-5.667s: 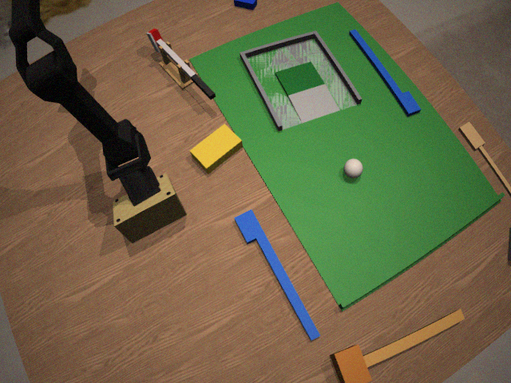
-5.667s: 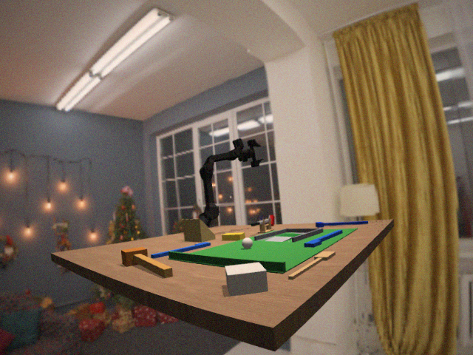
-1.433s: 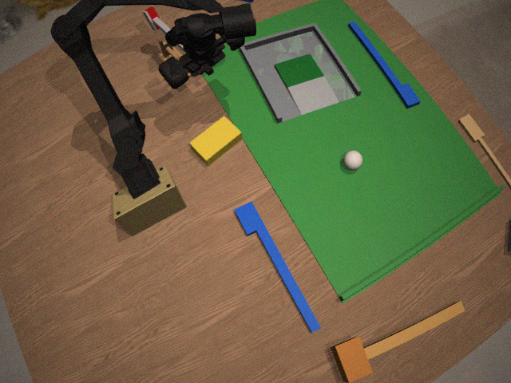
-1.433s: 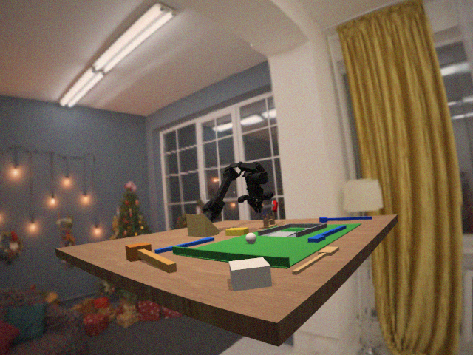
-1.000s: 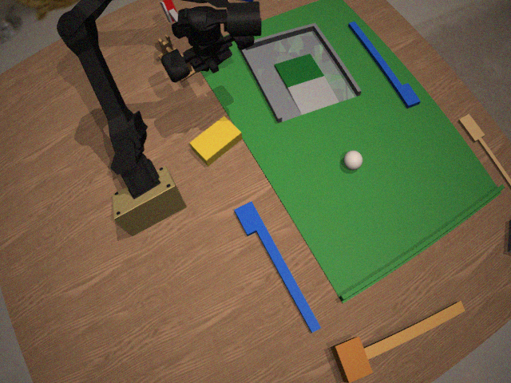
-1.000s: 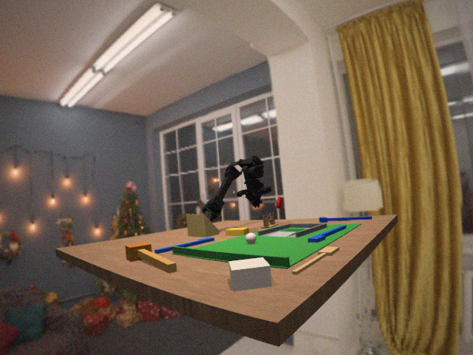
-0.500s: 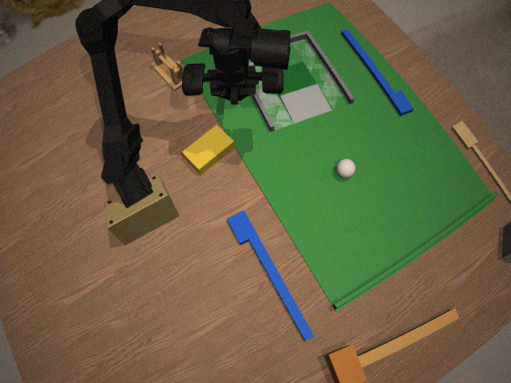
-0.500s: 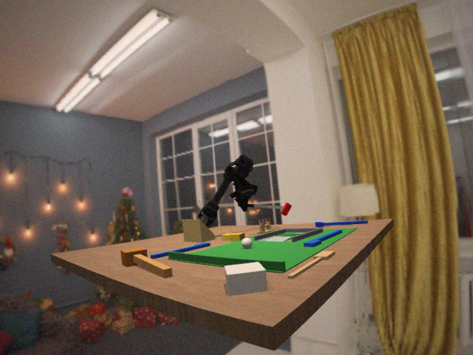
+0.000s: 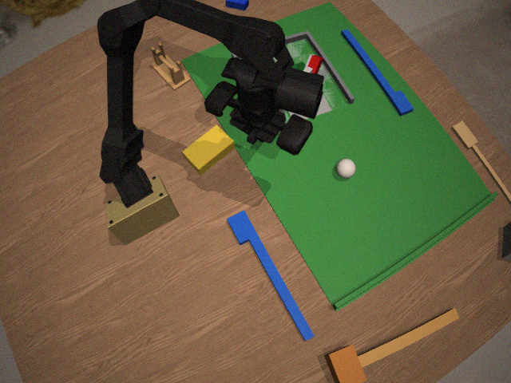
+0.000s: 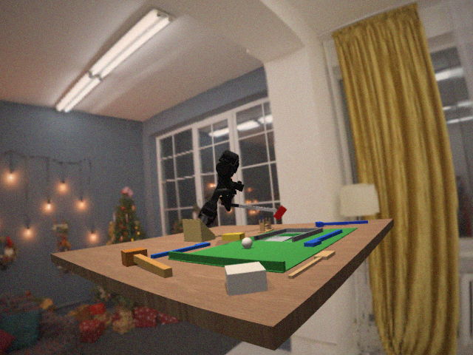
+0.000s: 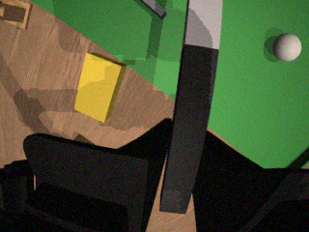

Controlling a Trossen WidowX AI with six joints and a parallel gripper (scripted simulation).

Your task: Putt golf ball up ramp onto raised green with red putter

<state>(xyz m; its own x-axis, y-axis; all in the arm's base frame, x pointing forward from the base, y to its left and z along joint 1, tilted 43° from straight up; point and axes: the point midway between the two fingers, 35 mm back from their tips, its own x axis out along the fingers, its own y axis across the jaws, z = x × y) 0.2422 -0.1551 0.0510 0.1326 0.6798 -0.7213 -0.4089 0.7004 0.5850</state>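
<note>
The hand grips the red putter by its shaft, above the desk. The ball lies well apart on the green mat.

One ball, one red putter and one green mat. Three blue putters: at 12 o'clock, 2 and 6. One yellow block, one white block, one orange mallet, one tan putter.
</note>
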